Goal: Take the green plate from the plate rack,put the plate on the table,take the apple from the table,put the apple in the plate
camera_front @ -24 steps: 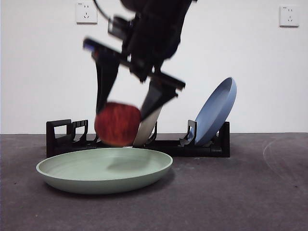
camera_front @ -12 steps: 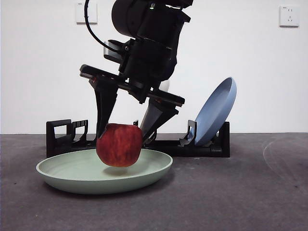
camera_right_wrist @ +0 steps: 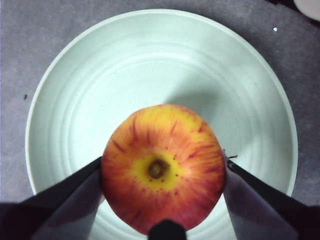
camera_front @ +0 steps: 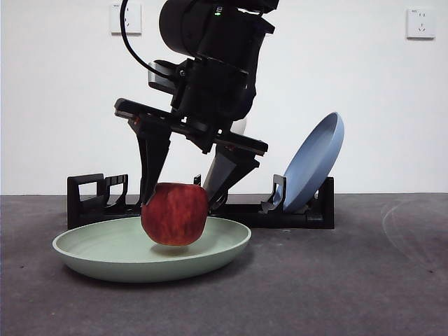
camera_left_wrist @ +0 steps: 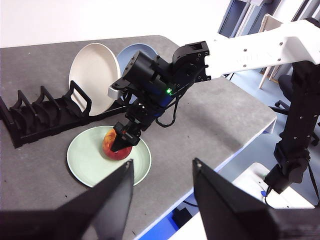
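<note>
While the right gripper (camera_front: 176, 199) comes down from above in the front view, its 2 black jaws are clenched on the apple (camera_front: 175, 213), one on each side of the fruit. The apple sits low inside the green plate (camera_front: 105, 253), its underside close to the plate's floor; whether it touches cannot be told from this angle. The green plate lies flat on the table (camera_front: 350, 280), just in front of the plate rack (camera_front: 91, 192). A blue plate (camera_front: 315, 161) leans upright in the rack to the right of the arm.

Seen from the left wrist view, the left gripper (camera_left_wrist: 162, 175) hangs high above the table's near edge, well apart from everything, its 2 jaws spread and holding nothing. Below it, the right gripper (camera_left_wrist: 122, 141) reaches down onto the apple (camera_left_wrist: 111, 149), which is over the middle of the green plate (camera_left_wrist: 85, 160). The rack (camera_left_wrist: 45, 112) stands just beside the plate, carrying a cream plate (camera_left_wrist: 95, 70) and the blue plate (camera_left_wrist: 135, 52) behind it.

From the right wrist view, the apple (camera_right_wrist: 162, 167) is pinched between the right gripper's (camera_right_wrist: 163, 170) jaws, stem dip facing the camera, with the green plate (camera_right_wrist: 125, 65) spread beneath it on the table (camera_right_wrist: 20, 45).
</note>
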Controlling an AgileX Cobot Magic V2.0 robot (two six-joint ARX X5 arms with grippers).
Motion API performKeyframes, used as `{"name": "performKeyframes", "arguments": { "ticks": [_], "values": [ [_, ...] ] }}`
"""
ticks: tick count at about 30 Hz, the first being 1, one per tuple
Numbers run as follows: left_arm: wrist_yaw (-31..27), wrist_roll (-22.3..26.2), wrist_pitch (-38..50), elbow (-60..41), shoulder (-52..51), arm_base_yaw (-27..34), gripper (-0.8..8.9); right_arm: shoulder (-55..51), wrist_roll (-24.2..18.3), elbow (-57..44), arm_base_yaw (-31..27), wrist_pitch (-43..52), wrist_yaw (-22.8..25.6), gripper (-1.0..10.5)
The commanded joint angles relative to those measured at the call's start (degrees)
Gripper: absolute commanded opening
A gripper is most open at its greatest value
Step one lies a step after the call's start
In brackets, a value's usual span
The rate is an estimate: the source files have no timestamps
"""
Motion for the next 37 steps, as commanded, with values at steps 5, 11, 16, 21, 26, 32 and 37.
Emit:
{"name": "performKeyframes", "arguments": {
  "ticks": [5,11,16,21,26,32,37],
  "values": [
    [-0.15,0.72,0.35,-0.04,-0.42,-0.07,1.97,0.96,-1.9,0.24,0.26,0.37,0.37,-0.1],
    [-0.13,0.7,0.35,-0.04,-0.42,-0.07,1.97,2.47,-3.43,0.24,0.26,0.28,-0.09,-0.1],
    [-0.13,0.7,0.35,-0.04,-0.42,-0.07,1.97,3.5,-3.72,0.24,0.28,0.37,-0.07,-0.1],
    [-0.13,0.7,0.35,-0.04,-0.42,-0.07,1.97,3.5,-3.37,0.24,0.26,0.74,-0.72,3.2],
    [-0.15,0.7,0.35,-0.04,-0.42,-0.07,1.97,3.5,-3.06,0.24,0.26,-0.2,-0.7,5.7],
    [-0.15,0.7,0.35,-0.04,-0.42,-0.07,1.97,3.5,-2.16,0.26,0.26,-0.39,-2.21,5.7],
    [-0.15,0.7,0.37,-0.04,-0.42,-0.07,1.97,3.41,-1.79,1.99,0.26,-3.1,-2.19,5.7]
  ]
}}
